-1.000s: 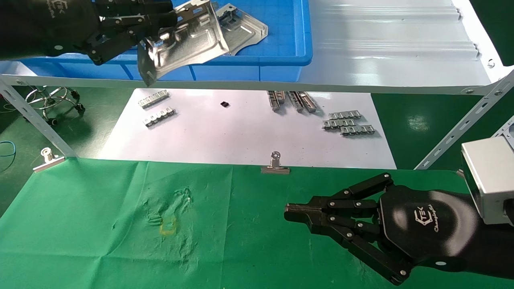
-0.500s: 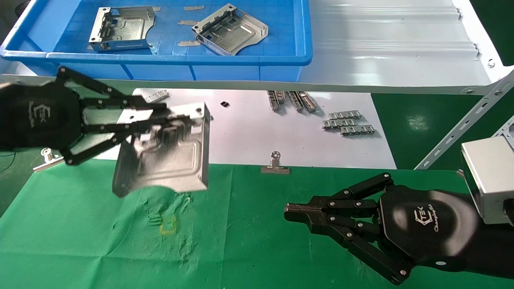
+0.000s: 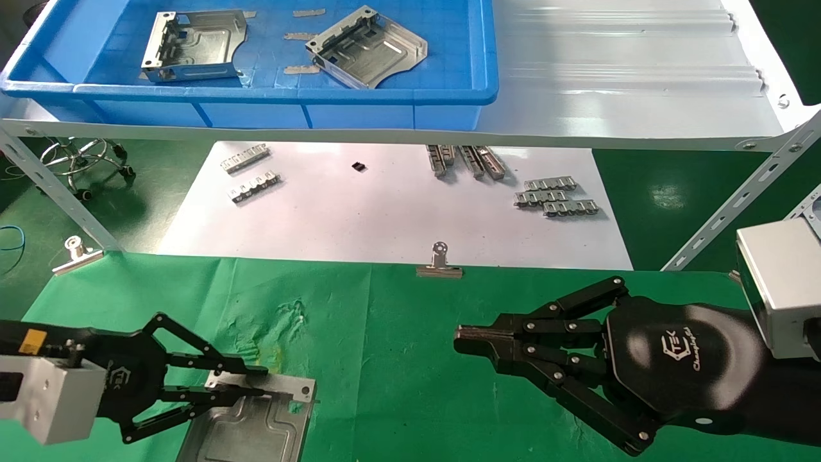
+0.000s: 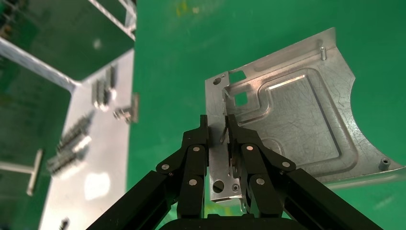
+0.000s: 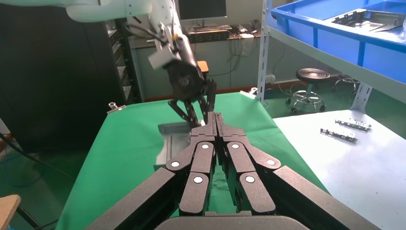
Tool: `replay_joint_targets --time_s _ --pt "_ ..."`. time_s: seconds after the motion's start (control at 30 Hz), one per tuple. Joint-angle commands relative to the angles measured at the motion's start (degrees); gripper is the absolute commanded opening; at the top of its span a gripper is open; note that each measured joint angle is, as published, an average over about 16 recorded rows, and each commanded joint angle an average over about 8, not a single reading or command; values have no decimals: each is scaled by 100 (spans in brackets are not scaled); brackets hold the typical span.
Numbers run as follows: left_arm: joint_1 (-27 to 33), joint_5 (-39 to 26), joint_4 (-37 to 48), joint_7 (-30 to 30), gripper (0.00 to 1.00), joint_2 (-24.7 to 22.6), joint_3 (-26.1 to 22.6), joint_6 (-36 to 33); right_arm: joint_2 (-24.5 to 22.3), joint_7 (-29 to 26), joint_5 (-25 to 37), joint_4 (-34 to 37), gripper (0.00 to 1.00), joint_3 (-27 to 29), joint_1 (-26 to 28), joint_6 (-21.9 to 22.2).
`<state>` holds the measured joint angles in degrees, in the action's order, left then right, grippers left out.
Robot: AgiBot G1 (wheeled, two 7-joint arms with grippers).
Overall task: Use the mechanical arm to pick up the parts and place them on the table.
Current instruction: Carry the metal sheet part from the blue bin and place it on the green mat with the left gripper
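Observation:
My left gripper [image 3: 264, 380] is low at the front left of the green table [image 3: 397, 359]. It is shut on the folded edge of a silver part [image 3: 256, 430], which is held tilted above the cloth. In the left wrist view the gripper [image 4: 218, 125] has the edge strip between its fingers, and the part [image 4: 297, 120] spreads beyond them with its curved cut-out corner away from the gripper. Two more parts [image 3: 192, 45] [image 3: 369, 48] lie in the blue bin [image 3: 256, 95]. My right gripper [image 3: 458, 340] is shut and empty, above the table's right side. In the right wrist view [image 5: 215, 117] it points toward the left arm.
The blue bin stands on a pale metal shelf [image 3: 609, 77] across the back. Below it a white sheet [image 3: 385, 212] carries small toothed strips [image 3: 555, 196] [image 3: 253, 183]. A binder clip [image 3: 439, 263] marks the table's far edge. A slanted shelf strut [image 3: 58, 192] stands at left.
My left gripper has carried the part from above the blue bin down and toward me, to above the green cloth at front left. The right arm has not moved.

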<state>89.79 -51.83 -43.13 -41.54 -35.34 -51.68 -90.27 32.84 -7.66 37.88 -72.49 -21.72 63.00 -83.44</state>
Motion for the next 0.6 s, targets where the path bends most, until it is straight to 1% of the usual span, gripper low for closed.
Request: replay_joint_targets --time_s 0.03,0.33,0.6 --pt "-87 -25 117 -250 0 -29 -170 24 0 0 0 0 0 0 0 0" --pt "-129 -292 1212 -1099 0 -473 -308 287 0 0 0 0 0 0 0 0" --pt "-166 -370 1973 -1656 0 -815 -296 603 0 0 -1 0 0 -1 0 0"
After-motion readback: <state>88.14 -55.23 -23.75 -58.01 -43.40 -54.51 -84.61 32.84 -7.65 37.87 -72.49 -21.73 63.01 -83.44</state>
